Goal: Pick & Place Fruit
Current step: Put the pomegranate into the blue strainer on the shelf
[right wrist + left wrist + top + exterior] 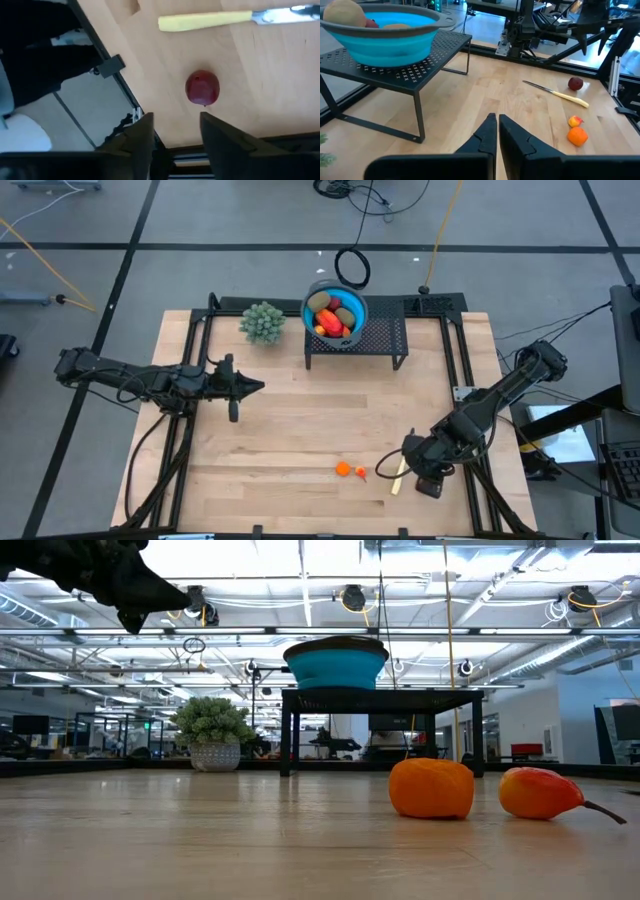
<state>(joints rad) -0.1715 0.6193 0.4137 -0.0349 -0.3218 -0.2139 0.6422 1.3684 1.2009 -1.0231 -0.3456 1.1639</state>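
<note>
The plum (202, 88) lies on the desk (280, 75) just beyond the right fingers (142, 132), possibly clear of them; the knife (215, 20) lies farther out.

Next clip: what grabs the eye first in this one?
The blue bowl, heaped with fruit, sits on a black mesh stand at the table's far edge. Near the front edge lie two small orange fruits and a yellow-handled knife. At the front right corner the right gripper hangs open over a dark red fruit lying on the wood, while the left gripper waits shut on the left side.
</note>
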